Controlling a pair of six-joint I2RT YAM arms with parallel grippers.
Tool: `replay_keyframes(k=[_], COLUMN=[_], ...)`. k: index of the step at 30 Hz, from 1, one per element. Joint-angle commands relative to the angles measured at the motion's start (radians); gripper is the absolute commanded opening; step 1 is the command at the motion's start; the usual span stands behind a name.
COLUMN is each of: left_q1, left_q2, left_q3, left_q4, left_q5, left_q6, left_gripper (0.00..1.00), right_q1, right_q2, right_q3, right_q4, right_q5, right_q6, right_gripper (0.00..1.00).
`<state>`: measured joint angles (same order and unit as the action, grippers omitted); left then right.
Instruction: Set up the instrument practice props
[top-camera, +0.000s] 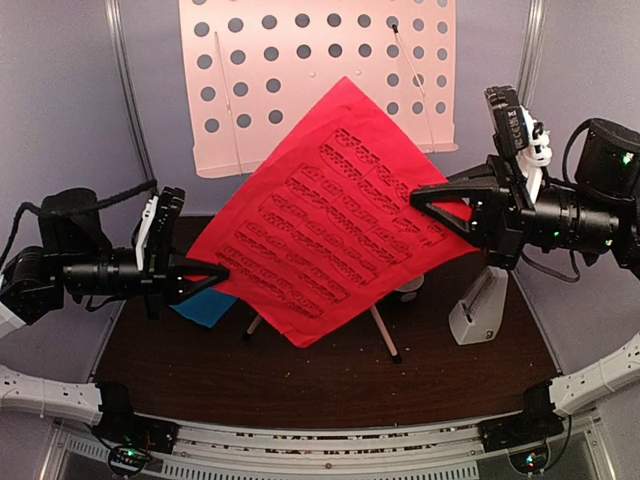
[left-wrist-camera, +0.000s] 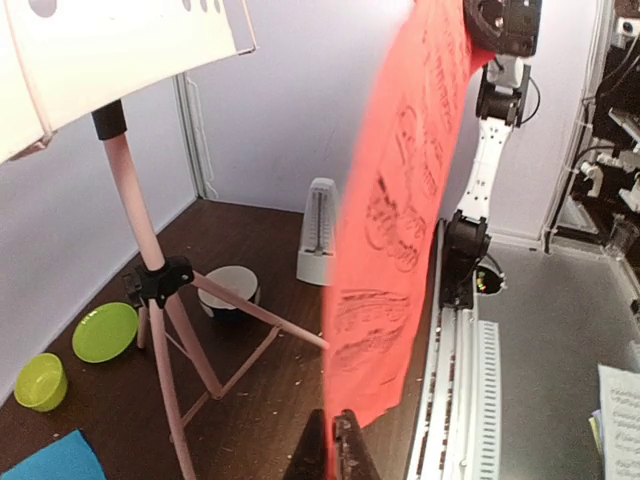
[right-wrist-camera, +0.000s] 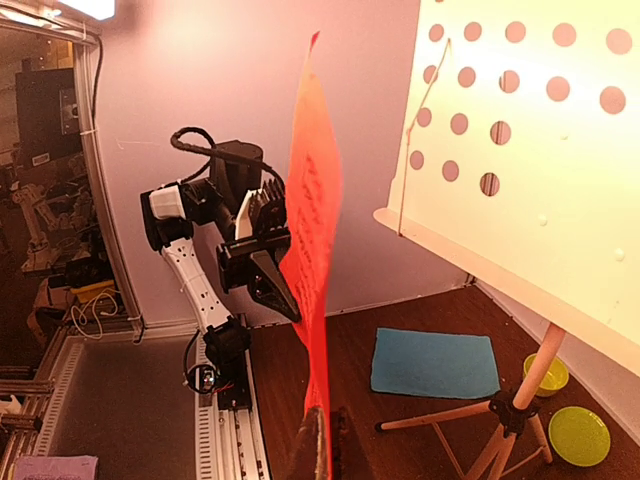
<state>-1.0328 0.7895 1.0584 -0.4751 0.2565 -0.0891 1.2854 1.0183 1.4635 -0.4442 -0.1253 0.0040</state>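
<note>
The red music sheet (top-camera: 335, 215) hangs in the air between both grippers, in front of the pale pink stand's hole-dotted desk (top-camera: 300, 70). My left gripper (top-camera: 222, 271) is shut on the sheet's left corner; the left wrist view shows the sheet (left-wrist-camera: 400, 230) edge-on rising from the gripper (left-wrist-camera: 335, 455). My right gripper (top-camera: 420, 198) is shut on its right edge, also seen in the right wrist view (right-wrist-camera: 322, 450), where the sheet (right-wrist-camera: 315, 220) stands up. The blue sheet (top-camera: 205, 305) lies flat on the table under the left gripper. The white-grey metronome (top-camera: 477, 305) stands at right. The stand's tripod legs (left-wrist-camera: 175, 330) spread on the table.
A white bowl with black base (left-wrist-camera: 232, 292) sits by the tripod legs. A green plate (left-wrist-camera: 105, 332) and a green bowl (left-wrist-camera: 40, 382) lie at the table's back. The stand's legs (top-camera: 383, 332) stick out under the red sheet. Grey walls close the table's back and sides.
</note>
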Motion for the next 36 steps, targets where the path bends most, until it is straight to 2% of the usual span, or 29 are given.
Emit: replay_keyframes(k=[1,3,4,5,7,9,11,14,20,25,31,36], left_q1=[0.009,0.01,0.01,0.01,0.01,0.01,0.01,0.01,0.01,0.01,0.011,0.011], left_q2=[0.025,0.032,0.037,0.045,0.07,0.107,0.146,0.215,0.395,0.509,0.596,0.609], left_q3=[0.073,0.089,0.101,0.114,0.149,0.193,0.232,0.294,0.451,0.56,0.663,0.69], left_q4=[0.058,0.031,0.012,-0.016,-0.091,-0.186,-0.274,-0.388,-0.564,-0.676,-0.786,-0.79], left_q5=[0.016,0.014,0.006,-0.007,-0.021,-0.019,0.0,0.028,0.155,0.221,0.259,0.267], left_q6=[0.0,0.006,0.011,0.02,0.044,0.054,0.056,0.056,0.084,0.109,0.147,0.138], left_gripper=[0.0,0.0,0.0,0.0,0.0,0.0,0.0,0.0,0.0,0.0,0.0,0.0], right_q1=[0.001,-0.001,-0.002,-0.004,-0.005,-0.006,-0.006,-0.006,-0.006,0.001,0.018,0.023], right_q2=[-0.039,-0.048,-0.046,-0.034,-0.011,-0.001,-0.004,-0.006,0.09,0.227,0.307,0.399], right_q3=[-0.074,-0.116,-0.122,-0.115,-0.083,-0.054,-0.039,-0.014,0.11,0.262,0.326,0.415], right_q4=[0.081,0.076,0.046,0.008,-0.089,-0.16,-0.211,-0.279,-0.421,-0.569,-0.606,-0.666], right_q5=[0.059,0.122,0.162,0.185,0.231,0.272,0.286,0.325,0.367,0.36,0.341,0.295], right_q6=[0.05,0.079,0.087,0.087,0.084,0.08,0.067,0.065,0.0,-0.068,-0.17,-0.234], right_gripper=[0.0,0.0,0.07,0.2,0.55,0.82,0.91,0.98,1.0,0.94,0.92,0.87])
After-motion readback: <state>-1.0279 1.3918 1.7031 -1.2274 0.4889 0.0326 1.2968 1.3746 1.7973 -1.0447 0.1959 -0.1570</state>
